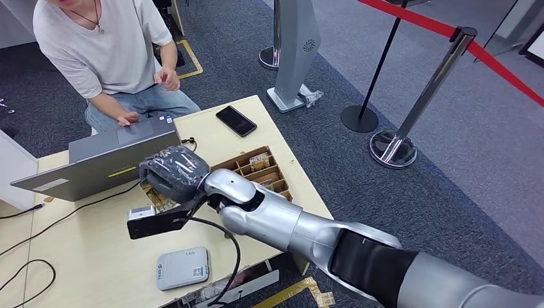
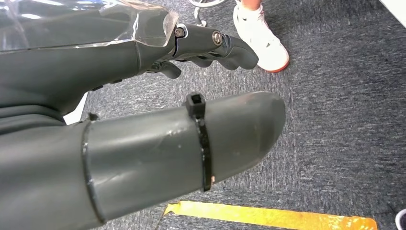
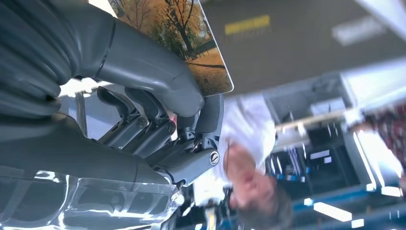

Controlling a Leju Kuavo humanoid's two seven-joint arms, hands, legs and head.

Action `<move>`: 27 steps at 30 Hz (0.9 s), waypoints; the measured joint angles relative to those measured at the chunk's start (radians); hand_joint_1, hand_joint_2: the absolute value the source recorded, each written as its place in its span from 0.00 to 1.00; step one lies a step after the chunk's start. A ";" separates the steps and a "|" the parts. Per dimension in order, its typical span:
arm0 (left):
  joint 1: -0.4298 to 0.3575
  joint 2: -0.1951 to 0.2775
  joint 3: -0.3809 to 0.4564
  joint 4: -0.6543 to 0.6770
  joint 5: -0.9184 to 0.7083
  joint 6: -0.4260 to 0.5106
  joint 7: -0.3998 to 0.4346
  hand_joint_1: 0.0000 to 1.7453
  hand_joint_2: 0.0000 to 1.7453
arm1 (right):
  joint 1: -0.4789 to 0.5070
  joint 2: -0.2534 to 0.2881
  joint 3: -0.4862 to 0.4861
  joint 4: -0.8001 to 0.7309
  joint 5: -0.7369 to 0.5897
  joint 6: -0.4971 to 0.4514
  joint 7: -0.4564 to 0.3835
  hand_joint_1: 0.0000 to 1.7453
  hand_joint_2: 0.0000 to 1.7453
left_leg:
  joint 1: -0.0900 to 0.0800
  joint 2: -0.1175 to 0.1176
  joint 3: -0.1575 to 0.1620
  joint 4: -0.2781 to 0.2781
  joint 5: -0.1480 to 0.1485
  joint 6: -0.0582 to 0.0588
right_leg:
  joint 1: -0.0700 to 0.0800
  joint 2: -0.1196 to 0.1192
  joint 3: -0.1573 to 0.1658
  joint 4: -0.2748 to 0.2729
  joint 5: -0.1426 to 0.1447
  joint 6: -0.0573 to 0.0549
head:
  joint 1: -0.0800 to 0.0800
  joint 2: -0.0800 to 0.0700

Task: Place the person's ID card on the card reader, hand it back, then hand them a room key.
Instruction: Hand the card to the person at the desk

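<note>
Now right robot hand (image 3: 158, 103) pinching card (image 3: 191, 43) by edge, frame centre; thin, stiff, slippery, light. Left robot hand (image 2: 143, 110) hanging empty, fingers loosely curled.

We can read no text here with confidence: the white card reader (image 1: 183, 267) on the table (image 1: 90, 256) carries small print too fine to make out, and the card (image 3: 191, 43) bears an autumn-tree picture, no legible words.
</note>
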State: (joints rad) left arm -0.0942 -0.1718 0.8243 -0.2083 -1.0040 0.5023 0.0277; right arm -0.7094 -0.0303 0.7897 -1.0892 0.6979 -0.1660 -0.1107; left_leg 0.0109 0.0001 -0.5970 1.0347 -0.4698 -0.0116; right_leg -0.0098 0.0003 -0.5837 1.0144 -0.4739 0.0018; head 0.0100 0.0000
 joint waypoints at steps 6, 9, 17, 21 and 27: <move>-0.002 0.000 0.000 0.000 0.000 -0.005 -0.003 0.00 0.00 | -0.051 -0.017 -0.070 -0.049 0.050 -0.062 -0.001 1.00 1.00 | 0.000 0.000 0.000 0.000 0.000 0.000 | 0.000 0.000 0.000 0.000 0.000 0.000 | 0.000 0.000; -0.005 0.000 0.000 0.000 -0.003 -0.006 -0.005 0.00 0.00 | -0.088 -0.017 -0.096 -0.045 0.092 -0.109 0.001 1.00 1.00 | 0.000 0.000 0.000 0.000 0.000 0.000 | 0.000 0.000 0.000 0.000 0.000 0.000 | 0.000 0.000; -0.014 -0.001 0.000 0.000 -0.029 -0.018 -0.020 0.00 0.00 | -0.175 0.003 -0.136 0.044 0.220 -0.290 0.016 1.00 1.00 | 0.000 0.000 0.000 0.000 0.000 0.000 | 0.000 0.000 0.000 0.000 0.000 0.000 | 0.000 0.000; -0.015 0.000 -0.002 0.000 -0.036 -0.021 -0.023 0.00 0.00 | -0.226 0.036 -0.150 0.150 0.265 -0.380 0.006 1.00 1.00 | 0.000 0.000 0.000 0.000 0.000 0.000 | 0.000 0.000 0.000 0.000 0.000 0.000 | 0.000 0.000; -0.015 0.000 -0.003 0.000 -0.036 -0.021 -0.029 0.00 0.00 | -0.277 0.089 -0.161 0.290 0.293 -0.441 0.005 1.00 1.00 | 0.000 0.000 0.000 0.000 0.000 0.000 | 0.000 0.000 0.000 0.001 0.000 0.000 | 0.000 0.000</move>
State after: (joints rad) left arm -0.1089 -0.1720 0.8213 -0.2083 -1.0398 0.4810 -0.0009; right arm -0.9867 0.0583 0.6290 -0.7991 0.9910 -0.6072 -0.1060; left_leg 0.0110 0.0002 -0.5969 1.0347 -0.4695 -0.0117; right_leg -0.0096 0.0005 -0.5836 1.0149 -0.4736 0.0017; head 0.0100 0.0000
